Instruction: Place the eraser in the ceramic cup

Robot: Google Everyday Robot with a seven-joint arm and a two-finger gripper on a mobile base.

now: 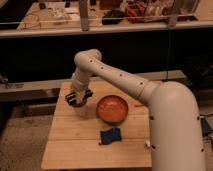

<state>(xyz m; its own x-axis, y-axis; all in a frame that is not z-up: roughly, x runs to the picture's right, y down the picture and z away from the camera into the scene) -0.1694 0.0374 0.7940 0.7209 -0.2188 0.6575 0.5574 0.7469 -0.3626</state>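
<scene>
The small pale cream cup [80, 108] stands on the wooden table [75, 142], left of the middle. My gripper [79, 98] hangs straight over the cup and hides its rim. I cannot tell whether the gripper holds anything, and no eraser shows in it. A blue rectangular object [110, 135] lies on the table near the front, well apart from the gripper and the cup.
A wide shallow orange bowl [112, 109] sits just right of the cup. A small orange item [138, 105] lies right of the bowl. My white arm [172, 125] covers the table's right side. A dark shelf unit [105, 47] stands behind the table.
</scene>
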